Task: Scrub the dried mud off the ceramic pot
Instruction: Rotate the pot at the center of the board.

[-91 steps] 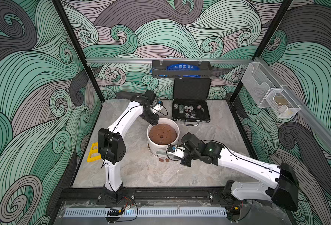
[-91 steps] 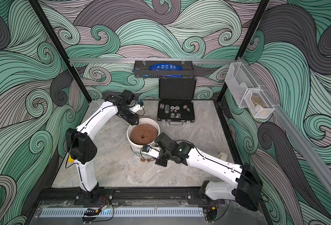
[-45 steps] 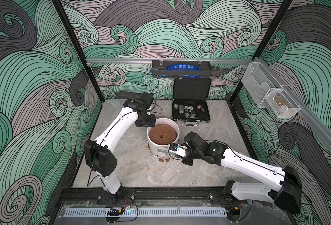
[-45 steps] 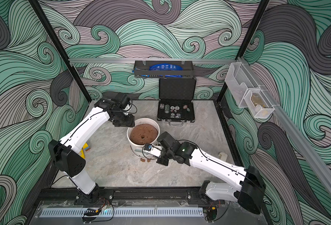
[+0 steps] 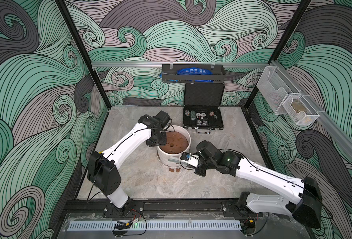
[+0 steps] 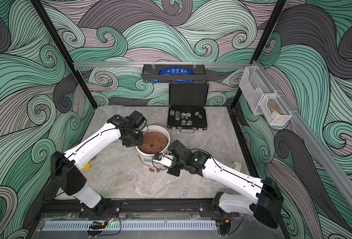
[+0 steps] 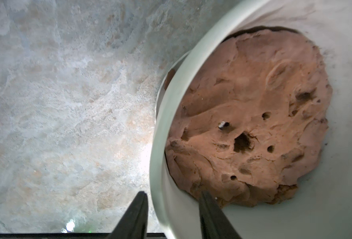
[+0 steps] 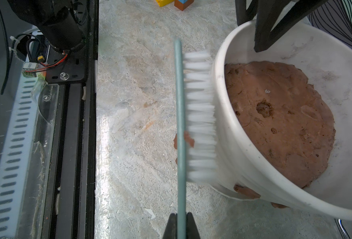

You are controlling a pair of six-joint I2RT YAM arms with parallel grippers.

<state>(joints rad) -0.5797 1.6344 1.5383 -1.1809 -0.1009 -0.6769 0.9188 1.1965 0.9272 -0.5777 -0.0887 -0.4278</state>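
Marble tabletop (image 8: 133,103): left gripper (image 7: 172,193) jaws apart, straddling ceramic pot (image 8: 243,144) rim. Right gripper (image 8: 180,219) clamps brush (image 8: 200,115), bristles against pot wall near dried mud (image 8: 246,191).

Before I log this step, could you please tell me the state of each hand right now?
Left hand: astride the rim of the ceramic pot; grip cannot be told.
Right hand: closed, holding the brush.

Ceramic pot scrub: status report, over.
Left gripper astride ceramic pot rim, grip unclear. Right gripper shut on brush, bristles against pot wall. Dried mud lump low on wall. Nothing blocking.
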